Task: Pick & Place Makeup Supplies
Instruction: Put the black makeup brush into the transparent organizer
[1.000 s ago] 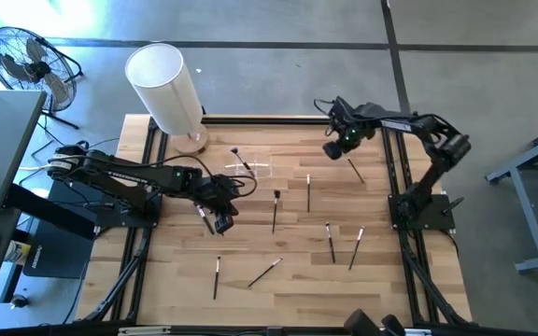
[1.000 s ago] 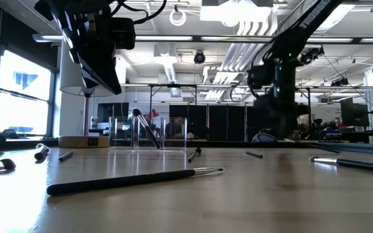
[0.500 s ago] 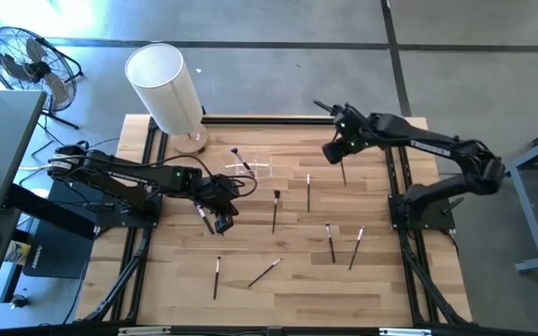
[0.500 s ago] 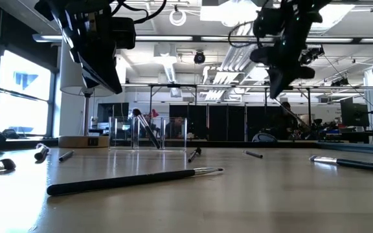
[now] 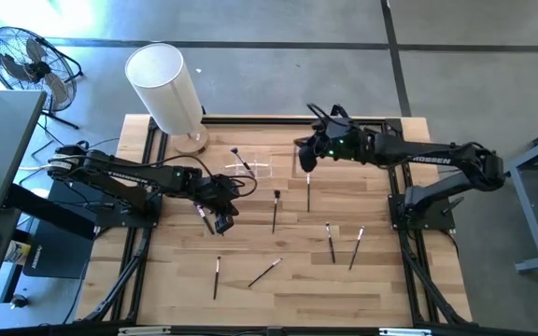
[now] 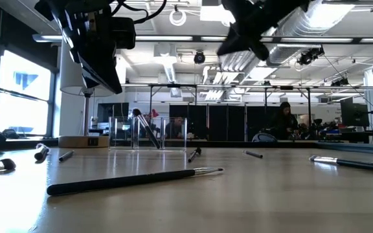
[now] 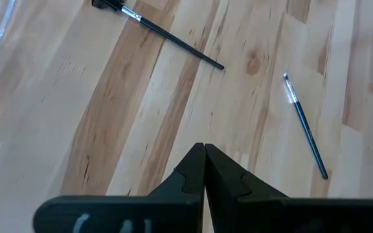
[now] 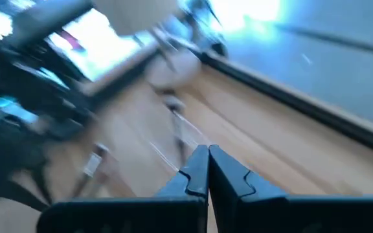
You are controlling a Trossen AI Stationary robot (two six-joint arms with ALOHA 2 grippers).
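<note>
The makeup brushes lie scattered over the wooden table [image 5: 185, 280]: a long dark brush [image 5: 275, 211] near the middle, a pale brush [image 5: 308, 192] just to its right, a pair of brushes [image 5: 331, 242] further right toward the near side, and two more brushes [image 5: 217, 276] close to the near edge. One brush [image 5: 242, 160] leans inside the clear holder [image 5: 259, 169] at the far side. Since a second ago, your right gripper [image 5: 304, 160] has swung from the far right corner inward along the far edge. It now hangs high, just right of the holder and above the far tip of the pale brush. Its jaws are pressed together. A thin brush hung under them half a second ago, but you cannot tell whether it is still pinched there. The blurred wrist view shows the table, the holder and the left arm beyond the fingertips [image 8: 198, 169]. Your left gripper [image 5: 220, 221] has not moved. It hovers left of the long dark brush with its jaws closed on nothing [image 7: 204, 153]. The brushes on the table lie as before. The black rail [image 5: 250, 119] and the tall white cylinder [image 5: 164, 86] bound the far side. Between the two grippers the boards are open apart from the holder and the two central brushes. The near half holds only well-spaced brushes.
</note>
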